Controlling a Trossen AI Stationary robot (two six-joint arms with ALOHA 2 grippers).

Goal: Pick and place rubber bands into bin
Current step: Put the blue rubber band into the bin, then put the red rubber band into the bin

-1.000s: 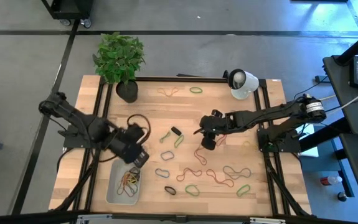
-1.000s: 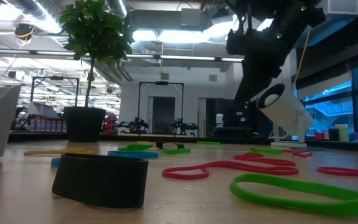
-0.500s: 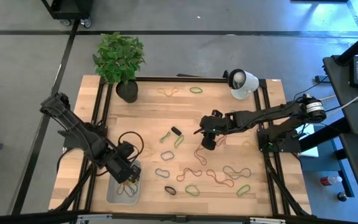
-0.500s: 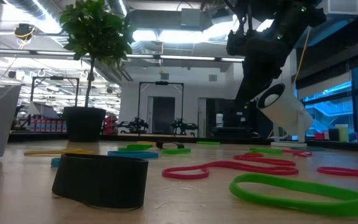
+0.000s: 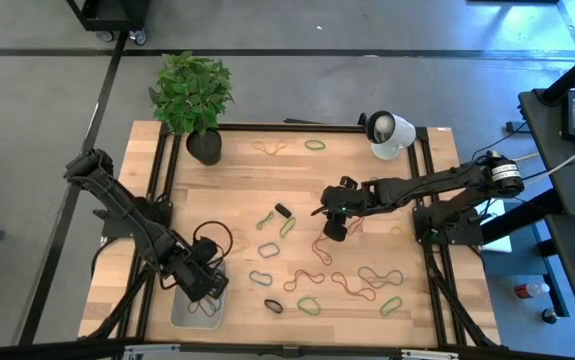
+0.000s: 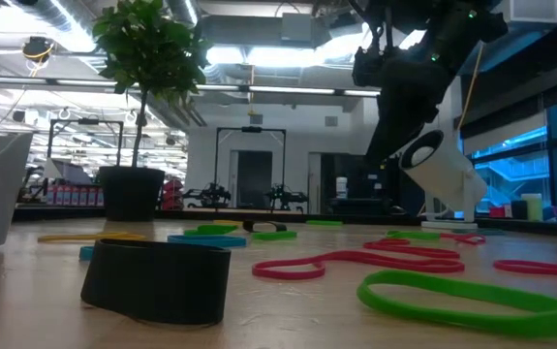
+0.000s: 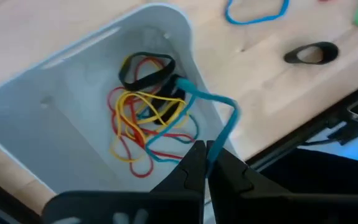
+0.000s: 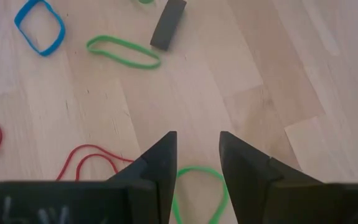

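1. High view looks down on a wooden worktop (image 5: 237, 190), with a potted plant (image 5: 193, 95) at its upper left and a white lamp-like device (image 5: 391, 133) at its upper right.

2. At lower left, the left arm reaches down over the bin (image 5: 181, 308), a pale tray at the worktop's lower-left edge; the left gripper (image 5: 205, 283) sits above the tray's upper right corner.

3. At centre right, the right arm stretches in from the right edge, and the right gripper (image 5: 333, 228) hangs over rubber bands, its fingers (image 8: 160, 163) parted narrowly with nothing between them.

4. Loose rubber bands (image 5: 312, 278) in red, green, blue and black lie scattered across the lower middle of the worktop, with a few more near the top edge.

5. In the left wrist view, the left fingers (image 7: 191, 173) are pinched on a blue band (image 7: 219, 121) that trails over the bin's rim, above a tangle of yellow, red, blue and black bands inside.
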